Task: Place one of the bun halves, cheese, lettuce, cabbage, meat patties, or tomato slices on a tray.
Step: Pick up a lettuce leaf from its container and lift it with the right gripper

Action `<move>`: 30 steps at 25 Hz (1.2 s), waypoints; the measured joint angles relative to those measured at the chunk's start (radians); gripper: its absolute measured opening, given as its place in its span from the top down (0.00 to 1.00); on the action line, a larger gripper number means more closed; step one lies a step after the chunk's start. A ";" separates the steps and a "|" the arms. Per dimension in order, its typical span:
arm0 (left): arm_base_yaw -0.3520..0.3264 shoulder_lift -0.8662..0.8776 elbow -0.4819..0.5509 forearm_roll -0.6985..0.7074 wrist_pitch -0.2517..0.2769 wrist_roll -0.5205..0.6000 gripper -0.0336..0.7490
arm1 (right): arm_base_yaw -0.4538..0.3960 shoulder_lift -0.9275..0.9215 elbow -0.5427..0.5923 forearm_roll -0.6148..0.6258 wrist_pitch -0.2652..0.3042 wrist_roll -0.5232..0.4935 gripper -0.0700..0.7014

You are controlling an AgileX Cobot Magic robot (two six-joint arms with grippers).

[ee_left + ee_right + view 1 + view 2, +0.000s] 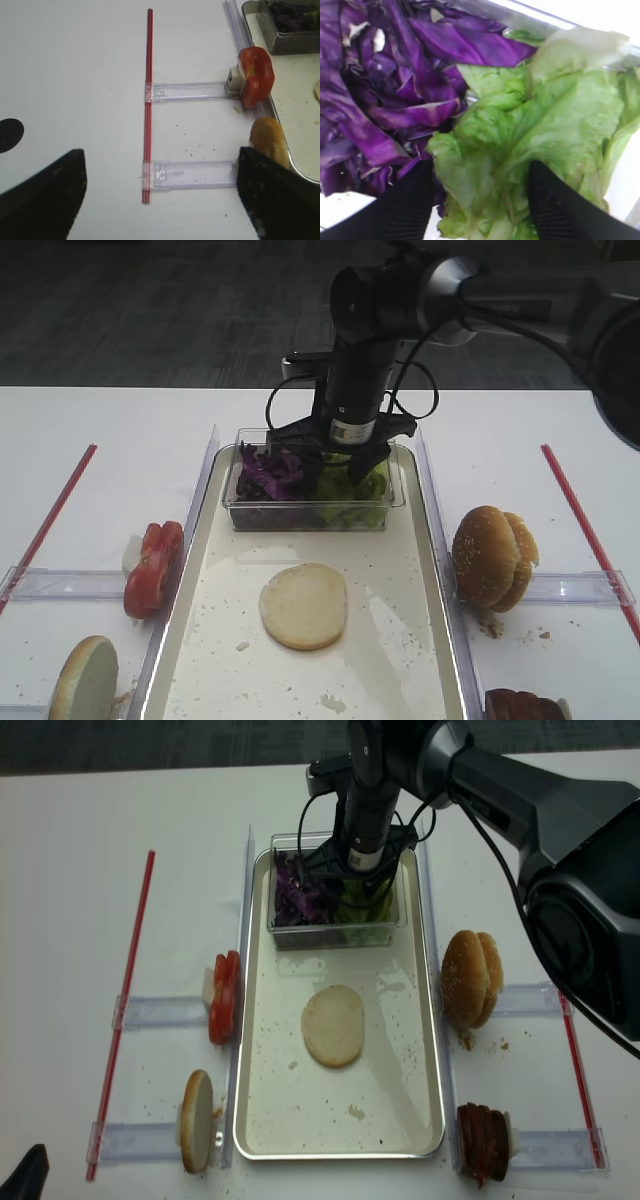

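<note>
Down in the clear plastic tub [312, 512], the right gripper's [480, 200] parted black fingers [560, 210] straddle the bright green crinkled lettuce [540, 130], light, limp, tear-prone, best pinched at its bunched middle.

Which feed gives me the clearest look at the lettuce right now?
The right wrist view: the lettuce fills the frame between the right gripper fingers, beside the cabbage. Both exterior high views show only a small green patch in the tub, partly behind the arm. The left wrist view shows only a sliver.

A clear tub [385, 508] sat at the far end. Red strips [124, 1005] lay along both sides of the white table [120, 430], crossed by clear plastic rails [190, 91].
</note>
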State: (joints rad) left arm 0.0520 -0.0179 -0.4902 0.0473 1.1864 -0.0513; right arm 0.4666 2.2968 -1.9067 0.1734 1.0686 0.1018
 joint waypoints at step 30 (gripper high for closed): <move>0.000 0.000 0.000 0.000 0.000 0.000 0.24 | 0.000 0.000 0.000 -0.012 -0.008 -0.002 0.85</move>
State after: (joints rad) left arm 0.0520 -0.0179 -0.4902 0.0473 1.1864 -0.0513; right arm 0.4666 2.2968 -1.9067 0.1612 1.0603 0.0998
